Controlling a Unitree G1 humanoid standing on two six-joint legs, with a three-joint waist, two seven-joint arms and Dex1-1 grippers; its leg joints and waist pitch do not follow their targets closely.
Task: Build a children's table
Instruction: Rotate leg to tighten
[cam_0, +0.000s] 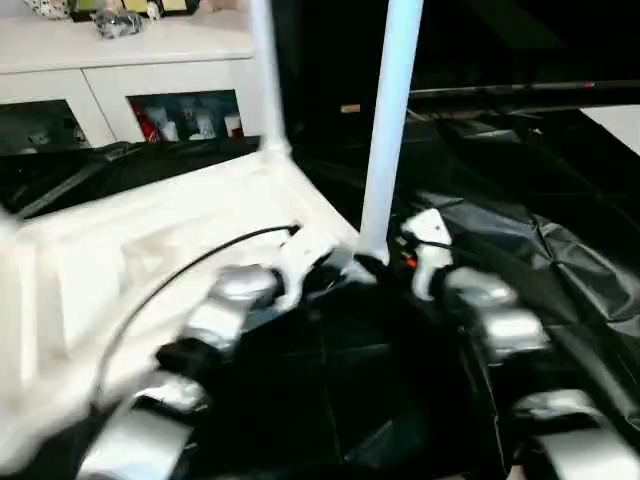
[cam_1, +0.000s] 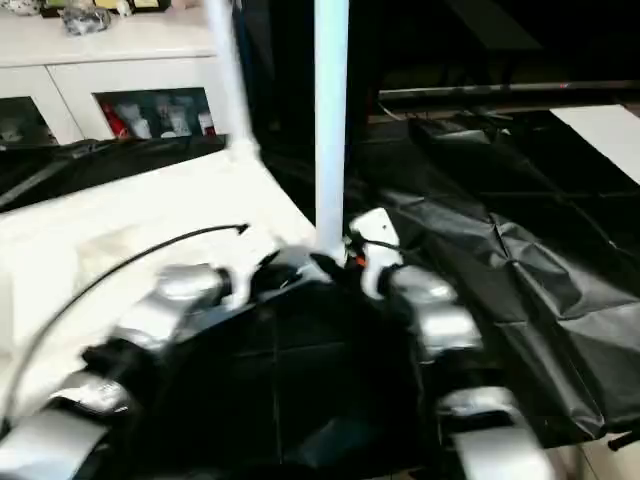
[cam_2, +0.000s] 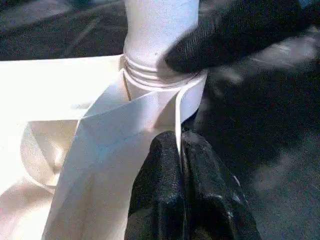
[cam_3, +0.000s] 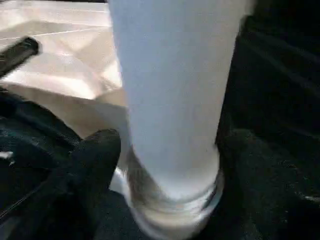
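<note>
Plastic leg mid-frame looks light, stiff and slippery, so I'd grab low near its threads, where my right gripper is spread around it and my left gripper pinches the tabletop rim.

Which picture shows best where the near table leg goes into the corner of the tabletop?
The left wrist view: the leg ends in threaded rings right above the tabletop corner socket. The right wrist view shows the leg's base blurred between the right claw fingers. The eye views show the leg's lower part standing upright, its joint partly hidden.

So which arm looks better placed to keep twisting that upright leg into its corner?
The right: its gripper straddles the leg near the threaded base, while the left gripper is pinched shut on the tabletop rim.
</note>
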